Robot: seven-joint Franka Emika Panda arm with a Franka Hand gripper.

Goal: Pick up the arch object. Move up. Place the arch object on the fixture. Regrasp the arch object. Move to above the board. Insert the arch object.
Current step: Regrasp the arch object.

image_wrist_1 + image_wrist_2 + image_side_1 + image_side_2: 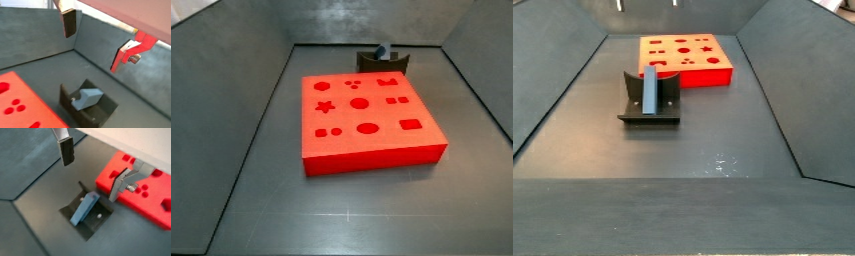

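Hand (93, 170): spread wide and empty, raised well above the bench, with one dark-padded finger (66, 152) and the other finger (123, 183) visible in both wrist views; in a side view only the fingertips show at the picture's top edge, and nothing lies between them. Arch object (651, 88): slim blue-grey block, resting on the fixture (648, 115), leaning against its upright; the hand is above it and apart from it. Fixture: dark bracket on a base plate, standing on the bench floor just beside the board (372, 150), toward a far wall in a side view (385, 58). Board: bright red-orange slab with darker shaped recesses (star, circles, squares, oval, rectangle), all of which look empty; no piece sits in any of them. Stage, as judged: arch object placed on fixture, regrasp not yet made. Risks, as judged: a descent off the block's centre line could let one finger strike its top or push it off the fixture; closing on a tilted face could leave it skewed in the hand, so it would jam at the rim of its recess; the fixture upright stands close enough to catch a fingertip.
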